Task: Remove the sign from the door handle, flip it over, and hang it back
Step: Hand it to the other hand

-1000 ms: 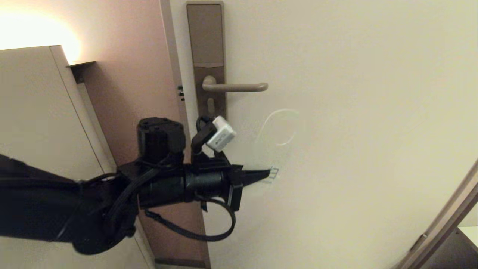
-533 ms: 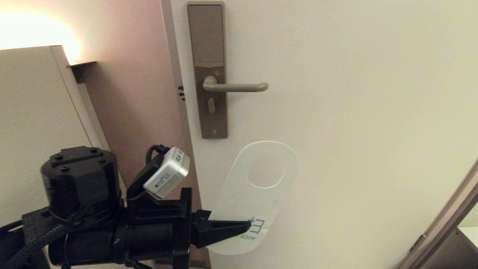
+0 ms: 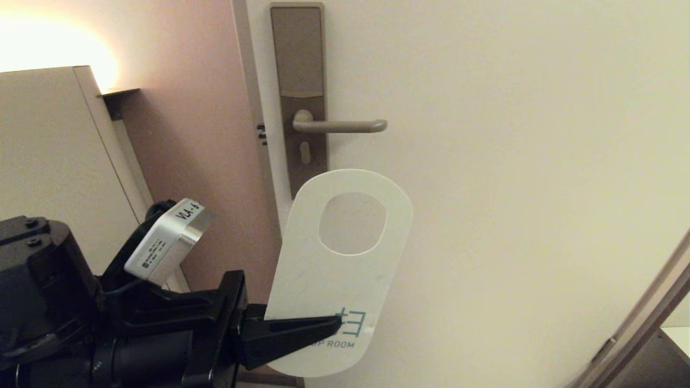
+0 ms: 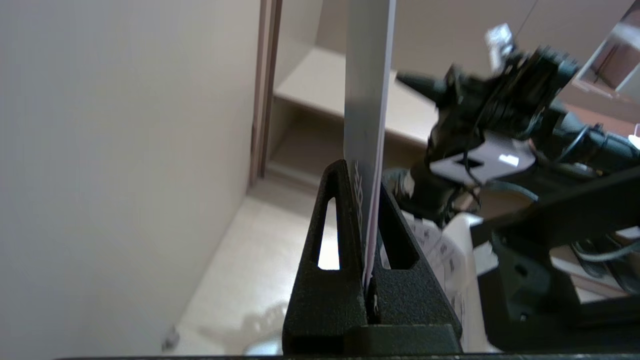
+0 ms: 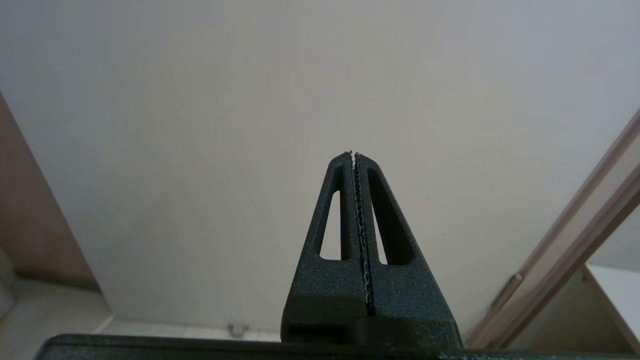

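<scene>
Sign [image 3: 334, 280] clamped in left gripper [image 3: 337, 322] below door handle [image 3: 339, 126], lettering partly hidden, right gripper [image 5: 354, 155] closed, empty

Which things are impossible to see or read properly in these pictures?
- Sign, head view: the left claw covers the start of the printed line; only "ROOM" is clear.
- Sign's other face: turned away in the head view; the left wrist view shows the sign only edge-on.
- Right claw: outside the head view, and blurred in the left wrist view.
- Handle: in no wrist view.
</scene>
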